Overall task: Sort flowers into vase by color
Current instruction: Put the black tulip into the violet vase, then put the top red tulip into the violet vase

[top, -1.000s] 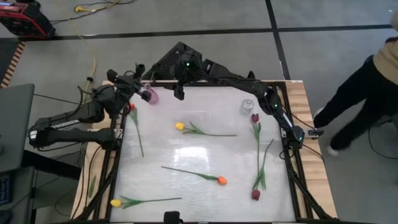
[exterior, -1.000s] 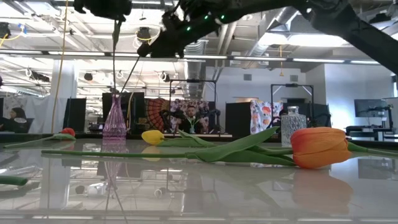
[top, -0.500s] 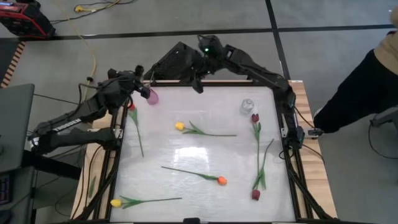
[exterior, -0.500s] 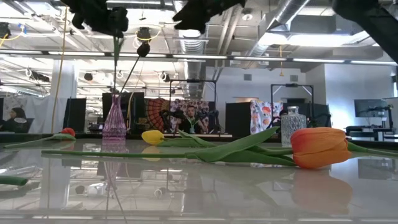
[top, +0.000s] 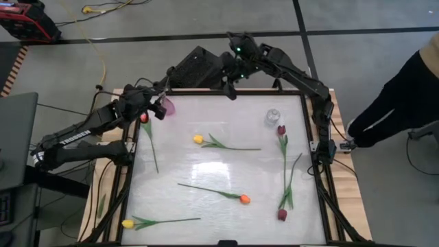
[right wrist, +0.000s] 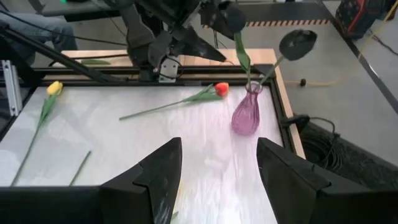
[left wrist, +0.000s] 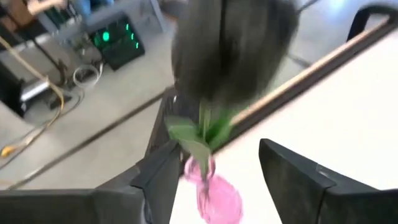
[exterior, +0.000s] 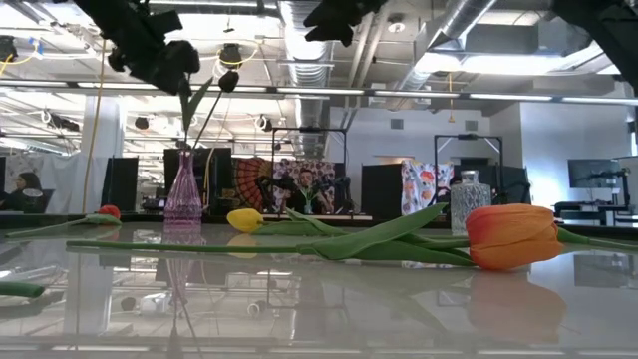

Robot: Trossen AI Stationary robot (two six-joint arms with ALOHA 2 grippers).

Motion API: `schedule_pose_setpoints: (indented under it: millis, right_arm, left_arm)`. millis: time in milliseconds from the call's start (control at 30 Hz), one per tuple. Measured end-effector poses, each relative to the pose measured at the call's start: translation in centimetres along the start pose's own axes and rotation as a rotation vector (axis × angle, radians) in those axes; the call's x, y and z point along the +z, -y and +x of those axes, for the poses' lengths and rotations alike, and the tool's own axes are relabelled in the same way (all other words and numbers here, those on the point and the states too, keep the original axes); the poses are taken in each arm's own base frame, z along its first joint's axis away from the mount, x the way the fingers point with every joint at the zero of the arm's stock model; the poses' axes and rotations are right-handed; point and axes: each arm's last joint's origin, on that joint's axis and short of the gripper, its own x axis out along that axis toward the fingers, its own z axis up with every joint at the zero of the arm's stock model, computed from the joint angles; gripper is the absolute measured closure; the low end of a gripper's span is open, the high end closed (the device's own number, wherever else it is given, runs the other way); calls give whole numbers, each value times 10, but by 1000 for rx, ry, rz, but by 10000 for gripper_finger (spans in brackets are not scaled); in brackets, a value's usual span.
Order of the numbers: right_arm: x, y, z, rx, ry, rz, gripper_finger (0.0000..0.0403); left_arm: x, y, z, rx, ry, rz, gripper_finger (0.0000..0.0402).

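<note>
A pink vase (top: 167, 107) stands at the table's far left corner with two maroon tulips in it. In the right wrist view one head (right wrist: 227, 17) is upright and the other (right wrist: 297, 42) leans out. My left gripper (left wrist: 217, 162) is open just above the vase (left wrist: 217, 196), with its fingers on either side of the upright tulip's stem (left wrist: 202, 127). My right gripper (top: 230, 89) hangs open over the far edge with nothing between its fingers (right wrist: 217, 149). Several more tulips lie flat on the table: yellow (top: 198, 139), orange (top: 244, 200), maroon (top: 280, 130). My left gripper stands open around the upright maroon tulip's stem (left wrist: 202, 127), just under the head and above the vase's mouth. One finger (left wrist: 163, 171) is close beside the leaf; I cannot tell whether it touches. The stem's lower end is in the vase.
A clear glass vase (top: 272, 117) stands at the far right. A red tulip (top: 144, 118) lies near the pink vase, a yellow one (top: 127, 224) at the near left, and a maroon one (top: 281, 215) at the near right. A person (top: 405, 96) stands beyond the right edge.
My left gripper has opened and let go of the maroon tulip. It has come down a little over the pink vase, and the tulip now stands in the vase. My right gripper has risen and gone toward the table's far right, away from the vase.
</note>
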Motion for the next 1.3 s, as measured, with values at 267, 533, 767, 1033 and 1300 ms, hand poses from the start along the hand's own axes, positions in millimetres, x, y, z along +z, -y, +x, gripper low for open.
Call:
schedule_pose_setpoints:
  millis: [267,533,767,1033,1300]
  right_arm:
    - [-8,4,-3,3,-60,36,168]
    - [-32,-6,-14,70,-312,134,168]
    - [-44,-27,-16,150,-496,194,168]
    - [-59,-72,14,227,-668,293,168]
    - [-128,-129,66,176,-1064,470,168]
  left_arm:
    - [-7,2,0,-92,-68,-35,179]
    - [-13,14,-12,-486,-262,-193,179]
    - [-25,35,-31,-612,-383,-119,179]
    - [-63,76,-51,-666,-295,23,179]
    - [-120,108,-39,-810,-77,5,179]
